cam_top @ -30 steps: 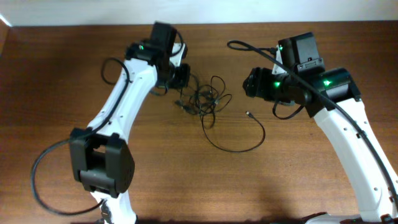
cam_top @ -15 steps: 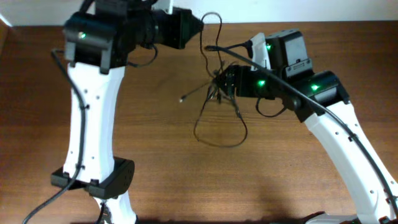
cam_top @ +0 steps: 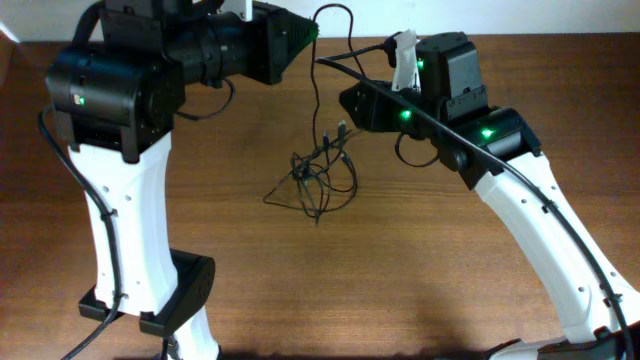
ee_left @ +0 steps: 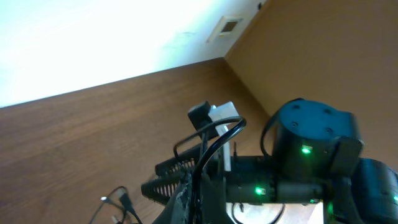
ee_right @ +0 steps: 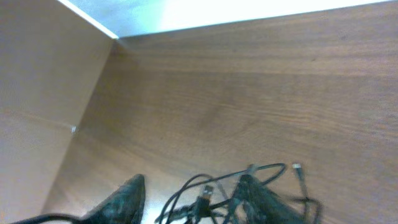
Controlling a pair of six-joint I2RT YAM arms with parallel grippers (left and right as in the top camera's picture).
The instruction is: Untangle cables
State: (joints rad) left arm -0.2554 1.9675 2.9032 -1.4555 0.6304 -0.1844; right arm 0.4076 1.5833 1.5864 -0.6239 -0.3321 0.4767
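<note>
The cables (cam_top: 320,178) are a small bunch of thin black cords hanging low over the middle of the table, with a loose end trailing left. One strand (cam_top: 318,90) rises from the bunch to my left gripper (cam_top: 305,35), which is raised high and shut on it. A loop stands above the jaws. In the left wrist view the jaws (ee_left: 193,202) pinch that strand (ee_left: 217,134). My right gripper (cam_top: 348,100) is open, just above and right of the bunch. In the right wrist view its fingers (ee_right: 193,205) are spread, with the cables (ee_right: 211,186) showing between them.
The wooden table (cam_top: 450,280) ends at a white wall along the far edge (cam_top: 560,20). The left arm's base (cam_top: 150,300) stands at the front left. The right arm (cam_top: 540,220) spans the right side. A small plug end (ee_right: 297,167) lies beside the bunch.
The bunch has dropped away from my right gripper, down and to the left. The right gripper has pulled back and up. My left arm has risen a little further with its strand.
</note>
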